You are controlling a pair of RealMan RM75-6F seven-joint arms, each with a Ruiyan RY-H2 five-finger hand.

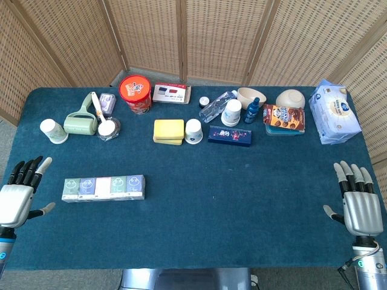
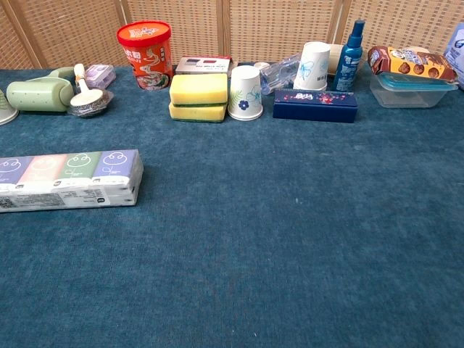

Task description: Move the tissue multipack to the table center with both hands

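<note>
While the tissue multipack [image 1: 104,188] lies untouched (table's left side), left hand [image 1: 18,196] and right hand [image 1: 358,202] rest spread, empty.

Tissue multipack [image 1: 104,188] near spread, empty left hand [image 1: 18,199].

The head view looks steeply down from above the near edge — the whole table [image 1: 193,235] fits, back to the wicker screen [image 1: 199,36]. The chest view sits low and close, facing down at a slant across the cloth. Both share the yellow sponges [image 1: 169,131] [image 2: 198,96] and the navy box [image 1: 230,135] [image 2: 315,104].
</note>
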